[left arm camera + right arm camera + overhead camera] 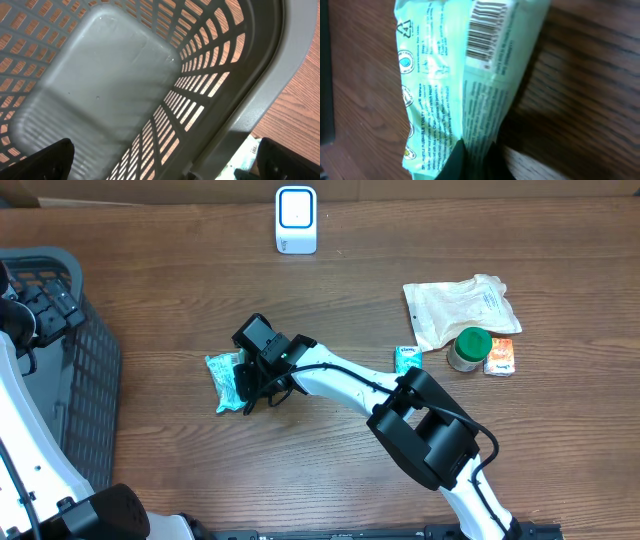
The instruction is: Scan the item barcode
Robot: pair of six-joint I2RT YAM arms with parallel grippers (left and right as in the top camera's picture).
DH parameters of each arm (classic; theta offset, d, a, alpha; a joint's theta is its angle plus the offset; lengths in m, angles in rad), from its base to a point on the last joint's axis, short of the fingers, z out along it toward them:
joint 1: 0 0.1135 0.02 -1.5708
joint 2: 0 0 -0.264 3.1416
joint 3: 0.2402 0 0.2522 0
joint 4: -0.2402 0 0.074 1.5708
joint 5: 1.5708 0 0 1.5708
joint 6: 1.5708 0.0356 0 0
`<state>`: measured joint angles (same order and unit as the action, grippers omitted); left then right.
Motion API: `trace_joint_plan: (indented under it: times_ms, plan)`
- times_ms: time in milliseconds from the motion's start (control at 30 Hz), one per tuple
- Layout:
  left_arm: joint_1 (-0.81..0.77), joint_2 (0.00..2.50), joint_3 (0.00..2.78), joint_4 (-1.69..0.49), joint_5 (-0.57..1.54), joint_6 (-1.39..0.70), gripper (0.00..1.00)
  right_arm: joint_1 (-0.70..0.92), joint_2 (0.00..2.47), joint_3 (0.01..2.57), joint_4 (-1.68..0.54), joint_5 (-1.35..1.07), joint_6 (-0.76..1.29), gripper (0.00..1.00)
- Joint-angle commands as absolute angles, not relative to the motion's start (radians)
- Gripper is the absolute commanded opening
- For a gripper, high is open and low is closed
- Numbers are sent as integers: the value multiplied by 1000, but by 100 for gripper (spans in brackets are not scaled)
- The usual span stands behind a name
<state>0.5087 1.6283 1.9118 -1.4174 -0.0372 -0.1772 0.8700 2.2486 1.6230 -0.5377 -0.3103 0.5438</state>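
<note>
Barcode (487,30) shows in black bars near one end of the mint-green plastic wipes packet (450,85), on the face turned toward the right wrist camera. We see the right gripper (475,160) pinched together on the packet's opposite end, with the crinkled film caught between its dark fingers (457,160). From overhead, the packet sits left of the middle of the brown wooden table (180,280). We cannot tell whether it rests on the wood or hangs just above it.

Well apart from it, at the far edge, stands the white box-shaped scanner (296,220) with a blue-ringed face. To the right lie a small teal packet (407,360), a green-lidded jar (468,348), a small orange packet (500,356) touching the jar, and a white crumpled pouch (460,308) behind them. On the left side sits the grey slatted plastic basket (100,75). The left gripper (167,165) hangs over it with its fingers spread wide apart, holding nothing.
</note>
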Motion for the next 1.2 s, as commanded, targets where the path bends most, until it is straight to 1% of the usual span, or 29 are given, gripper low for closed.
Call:
trace_joint_plan:
  times_ms: [0,100,200,333,533,567,600,633,667,700,800,867,967,1033,1133,1167]
  plan:
    - [510,1632,1919,-1417,-35,-184,100,854,2235,1615,-590,-257,521,4]
    - [510,1632,1919,-1417,-35,-184,100,825,2225,1640,-664,-296,349,4]
    - [510,1632,1919,-1417,-35,-184,99,789,2204,1686,-804,-300,142,4]
    - [510,1632,1919,-1417,-35,-184,99,744,2186,1748,-943,-244,-132,4]
    - [510,1632,1919,-1417,-35,-184,100,690,2186,1759,-936,-76,-467,4]
    - [510,1632,1919,-1417,-35,-184,100,685,2186,1759,-928,-65,-487,16]
    - [510,1632,1919,-1417,-35,-184,99,680,2186,1759,-920,-56,-488,37]
    - [510,1632,1919,-1417,-35,-184,100,678,2186,1760,-919,-56,-483,65]
    - [510,1632,1919,-1417,-35,-184,100,677,2186,1763,-922,-54,-447,87]
    - [510,1632,1919,-1417,-35,-184,99,676,2186,1765,-922,-44,-384,100]
    - [510,1632,1919,-1417,-35,-184,100,665,2185,1794,-955,-35,-151,100]
    - [510,1632,1919,-1417,-35,-184,99,647,2184,1830,-1019,-45,15,100]
    - [510,1632,1919,-1417,-35,-184,100,611,2184,1865,-1113,-141,215,100]
    - [510,1632,1919,-1417,-35,-184,100,588,2184,1867,-1145,-224,293,100]
    - [510,1632,1919,-1417,-35,-184,100,560,2184,1867,-1169,-403,306,100]
    - [510,1632,1919,-1417,-35,-184,99,560,2184,1867,-1162,-459,297,96]
